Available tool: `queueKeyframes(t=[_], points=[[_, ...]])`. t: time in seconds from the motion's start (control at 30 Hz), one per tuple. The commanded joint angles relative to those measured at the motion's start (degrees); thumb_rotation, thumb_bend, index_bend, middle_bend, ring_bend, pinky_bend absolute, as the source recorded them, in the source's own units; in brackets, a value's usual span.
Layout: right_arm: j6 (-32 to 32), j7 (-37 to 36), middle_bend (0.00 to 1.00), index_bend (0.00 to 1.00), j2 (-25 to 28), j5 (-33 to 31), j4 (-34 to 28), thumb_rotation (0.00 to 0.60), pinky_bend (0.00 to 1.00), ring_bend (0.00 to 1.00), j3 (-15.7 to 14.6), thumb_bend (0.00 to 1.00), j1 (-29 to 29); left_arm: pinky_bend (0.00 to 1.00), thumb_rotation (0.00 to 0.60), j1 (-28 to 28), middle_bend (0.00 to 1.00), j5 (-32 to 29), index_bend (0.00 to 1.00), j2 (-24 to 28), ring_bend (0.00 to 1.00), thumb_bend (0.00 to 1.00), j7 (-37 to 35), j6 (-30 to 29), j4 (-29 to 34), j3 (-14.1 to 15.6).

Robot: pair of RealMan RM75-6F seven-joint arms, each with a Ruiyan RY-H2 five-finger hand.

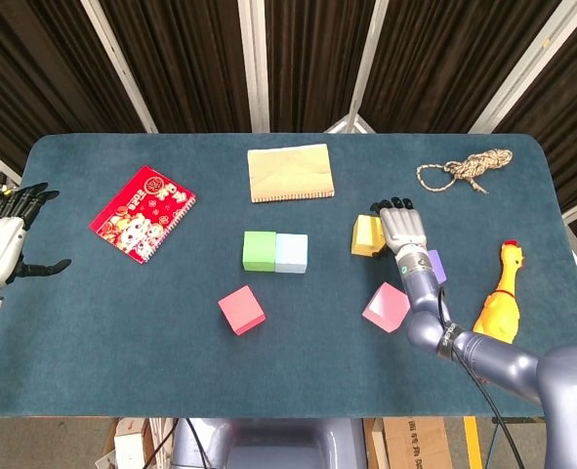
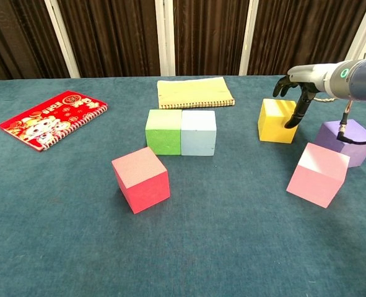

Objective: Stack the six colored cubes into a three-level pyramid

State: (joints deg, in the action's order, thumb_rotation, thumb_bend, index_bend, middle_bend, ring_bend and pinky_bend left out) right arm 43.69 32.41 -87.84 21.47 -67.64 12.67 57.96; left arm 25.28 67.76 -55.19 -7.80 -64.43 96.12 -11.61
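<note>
Green cube [image 1: 259, 250] [image 2: 163, 131] and light blue cube [image 1: 291, 252] [image 2: 198, 132] sit side by side, touching, mid-table. A red cube [image 1: 241, 310] [image 2: 140, 179] lies alone nearer the front. The yellow cube [image 1: 367, 235] [image 2: 277, 120] stands on the cloth to the right. My right hand [image 1: 400, 227] [image 2: 294, 93] is against its right side, fingers apart and hanging over its far right corner, not lifting it. The pink cube [image 1: 386, 307] [image 2: 318, 174] and the purple cube [image 1: 436, 266] [image 2: 347, 142] lie close by my right forearm. My left hand [image 1: 5, 244] hovers open at the table's left edge.
A red spiral notebook [image 1: 142, 213] [image 2: 52, 119] lies at the back left. A tan notebook [image 1: 289, 172] [image 2: 194, 93] lies at the back centre. A coil of rope [image 1: 464, 170] is at the back right, and a yellow rubber chicken [image 1: 500, 305] lies near the right edge.
</note>
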Motion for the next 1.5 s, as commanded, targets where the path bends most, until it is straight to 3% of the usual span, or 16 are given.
queueKeyframes(t=[0.03,0.87,1.2,1.5], points=[[-0.1,-0.4,0.24,0.24,-0.4,0.3,0.5,0.6,0.0,0.1,0.1,0.19,0.0,0.05,0.6,-0.1,0.03,-0.1,0.14,-0.1,0.0,0.2,0.0,0.1,-0.1,0.0],[0.0,-0.6,0.31,0.34,-1.7,0.8,2.5,0.6,0.0,0.14,0.1,0.19,0.8,0.05,0.6,0.0,0.03,-0.8,0.14,-1.3,0.0,0.2,0.1,1.2,-1.8,-0.6],[0.3,-0.5,0.41,0.36,-2.6,0.6,3.1,0.6,0.0,0.21,0.1,0.19,0.5,0.05,0.6,-0.5,0.03,-0.6,0.14,-0.8,0.0,0.2,-0.2,1.1,-1.8,-0.5],[2.7,-0.5,0.45,0.38,-0.8,1.6,-0.7,0.6,0.0,0.24,1.2,0.19,0.4,0.05,0.6,-1.2,0.03,0.1,0.14,-0.3,0.0,0.2,-0.4,0.3,-1.6,-0.5]])
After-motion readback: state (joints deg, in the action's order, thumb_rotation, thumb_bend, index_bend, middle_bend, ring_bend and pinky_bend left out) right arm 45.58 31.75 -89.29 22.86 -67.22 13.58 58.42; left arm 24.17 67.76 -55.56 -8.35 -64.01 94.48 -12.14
